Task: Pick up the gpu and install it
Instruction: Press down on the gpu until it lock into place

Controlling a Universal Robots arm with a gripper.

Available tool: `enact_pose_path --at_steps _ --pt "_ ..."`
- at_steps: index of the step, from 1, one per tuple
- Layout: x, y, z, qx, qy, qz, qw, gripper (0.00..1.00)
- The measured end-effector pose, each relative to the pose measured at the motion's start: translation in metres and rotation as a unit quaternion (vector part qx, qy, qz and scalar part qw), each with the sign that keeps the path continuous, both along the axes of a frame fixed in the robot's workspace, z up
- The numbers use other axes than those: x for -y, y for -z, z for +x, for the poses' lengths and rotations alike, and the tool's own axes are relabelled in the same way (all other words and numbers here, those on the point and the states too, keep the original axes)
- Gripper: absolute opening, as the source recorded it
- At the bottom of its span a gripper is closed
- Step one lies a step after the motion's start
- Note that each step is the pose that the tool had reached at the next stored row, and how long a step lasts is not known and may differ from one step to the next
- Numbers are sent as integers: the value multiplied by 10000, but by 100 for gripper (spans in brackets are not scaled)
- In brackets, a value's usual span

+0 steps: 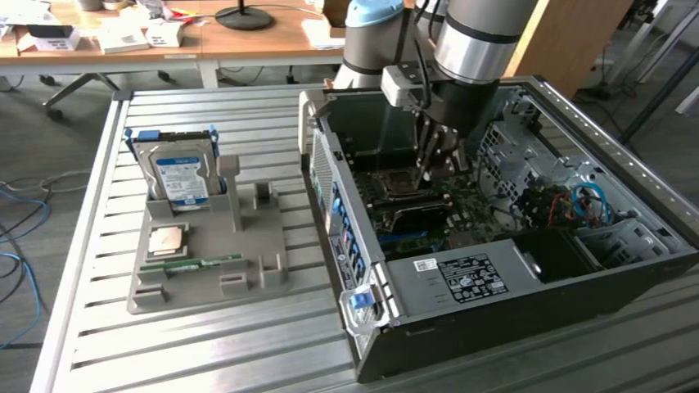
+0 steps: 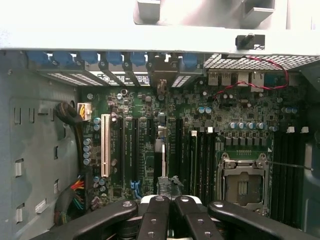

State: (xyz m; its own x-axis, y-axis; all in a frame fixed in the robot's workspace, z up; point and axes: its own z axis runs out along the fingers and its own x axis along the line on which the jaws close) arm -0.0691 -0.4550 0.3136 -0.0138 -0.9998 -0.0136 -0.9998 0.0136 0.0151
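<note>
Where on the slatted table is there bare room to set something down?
The slatted table is bare in front of the grey parts holder and between it and the open computer case. Inside the case it is crowded around the gripper.

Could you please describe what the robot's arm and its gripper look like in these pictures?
The arm is a thick cylinder, grey with a polished silver band and a black ring, and has a pale blue joint cap. A small grey box with a dark cable is fixed at the wrist. The gripper has black, glossy linkage bars with round rivets around a white centre piece.
</note>
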Motion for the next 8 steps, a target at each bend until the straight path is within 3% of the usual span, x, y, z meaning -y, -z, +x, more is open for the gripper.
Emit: enact_pose_path --at_steps 8 --pt "-15 4 -52 1 1 0 10000 11"
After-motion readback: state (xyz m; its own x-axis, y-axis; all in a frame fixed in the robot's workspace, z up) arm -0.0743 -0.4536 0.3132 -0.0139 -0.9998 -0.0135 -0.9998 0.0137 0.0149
